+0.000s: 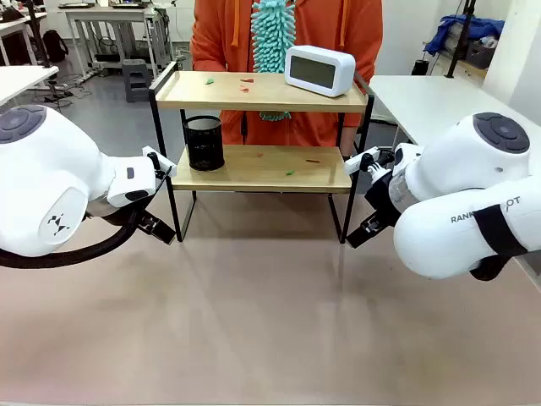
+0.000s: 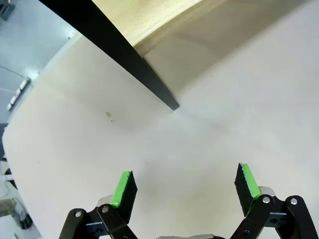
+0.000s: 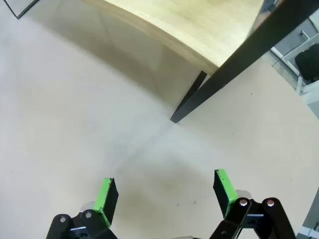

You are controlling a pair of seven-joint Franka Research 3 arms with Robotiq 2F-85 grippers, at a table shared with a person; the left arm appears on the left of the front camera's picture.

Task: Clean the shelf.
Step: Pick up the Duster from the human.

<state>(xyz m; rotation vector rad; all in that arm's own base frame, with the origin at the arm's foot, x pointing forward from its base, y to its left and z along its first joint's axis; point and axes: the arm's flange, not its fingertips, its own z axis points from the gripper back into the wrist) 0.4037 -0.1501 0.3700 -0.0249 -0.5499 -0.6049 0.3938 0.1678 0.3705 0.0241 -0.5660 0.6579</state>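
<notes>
Front view: small wooden shelf [image 1: 254, 91], black metal legs [image 1: 336, 211], looks stiff, light; grab a leg. Left claw [image 2: 185, 181], right claw [image 3: 164, 191]: wide open, empty.

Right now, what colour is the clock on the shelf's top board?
White, with a dark grey display. The clock shows best in the front view.

White digital clock [image 1: 319, 69] up right; black mesh cup [image 1: 204, 142] lower left; person [image 1: 224, 34] in orange top behind.
</notes>
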